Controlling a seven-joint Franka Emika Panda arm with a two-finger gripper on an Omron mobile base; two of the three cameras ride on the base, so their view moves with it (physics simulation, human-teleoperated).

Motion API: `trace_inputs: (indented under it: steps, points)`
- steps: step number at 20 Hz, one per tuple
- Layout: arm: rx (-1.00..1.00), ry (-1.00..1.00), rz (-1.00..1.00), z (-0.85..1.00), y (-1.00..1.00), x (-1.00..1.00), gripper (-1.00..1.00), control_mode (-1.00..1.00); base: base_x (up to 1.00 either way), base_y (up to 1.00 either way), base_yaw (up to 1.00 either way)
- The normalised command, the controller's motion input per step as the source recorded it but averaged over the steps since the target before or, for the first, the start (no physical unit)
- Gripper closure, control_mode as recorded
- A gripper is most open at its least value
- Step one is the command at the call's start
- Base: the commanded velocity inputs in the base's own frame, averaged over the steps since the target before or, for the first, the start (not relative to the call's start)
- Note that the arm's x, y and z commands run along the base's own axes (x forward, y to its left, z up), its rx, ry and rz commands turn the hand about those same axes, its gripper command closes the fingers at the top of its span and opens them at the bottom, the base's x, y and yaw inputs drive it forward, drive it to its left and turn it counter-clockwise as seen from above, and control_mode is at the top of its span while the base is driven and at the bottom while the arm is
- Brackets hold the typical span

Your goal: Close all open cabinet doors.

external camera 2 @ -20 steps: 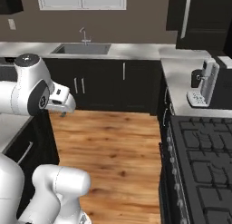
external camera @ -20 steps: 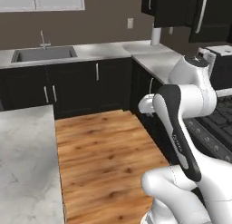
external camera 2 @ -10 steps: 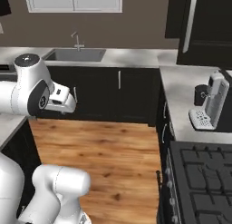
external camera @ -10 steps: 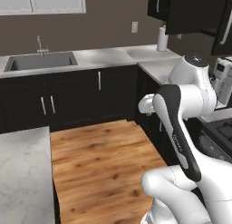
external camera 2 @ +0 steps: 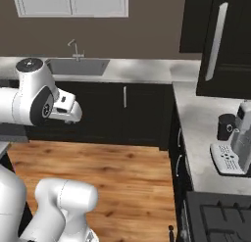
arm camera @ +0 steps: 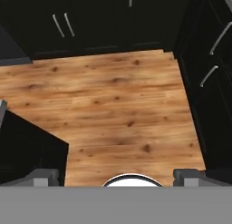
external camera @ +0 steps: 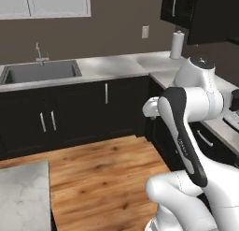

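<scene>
Since a second ago the whole picture had slid, so the base drove, not the kitchen. Gripper (arm camera: pixel 116 175) pointed at the plank floor (arm camera: pixel 122 105), fingers spread, pinching nothing. Open cabinet door (external camera 2: pixel 223 42), matte black with a slim silver bar, hung above the speckled tabletop (external camera 2: pixel 196 113); I'd approach square and push flat.

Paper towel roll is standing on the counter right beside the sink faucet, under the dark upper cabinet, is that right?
Not quite. The paper towel roll stands on the counter under the dark upper cabinet, but in the corner, far from the faucet. The left base view shows it.
</scene>
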Motion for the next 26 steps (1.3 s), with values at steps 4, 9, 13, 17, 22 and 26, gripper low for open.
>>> trace_inputs:
  steps: [4, 9, 13, 17, 22, 26]
  points:
    - [0.00, 0.00, 0.00, 0.00, 0.00, 0.00, -1.00, 1.00, 0.79, -0.15, 0.00]
    - [0.00, 0.00, 0.00, 0.00, 0.00, 0.00, -1.00, 1.00, 0.58, -0.06, -0.30]
    - [0.00, 0.00, 0.00, 0.00, 0.00, 0.00, -1.00, 1.00, 0.42, 0.01, -0.58]
    - [0.00, 0.00, 0.00, 0.00, 0.00, 0.00, -1.00, 1.00, 0.37, 0.04, -0.64]
    - [0.00, 0.00, 0.00, 0.00, 0.00, 0.00, -1.00, 1.00, 0.42, 0.03, -0.59]
    - [0.00, 0.00, 0.00, 0.00, 0.00, 0.00, -1.00, 1.00, 0.52, 0.08, -0.52]
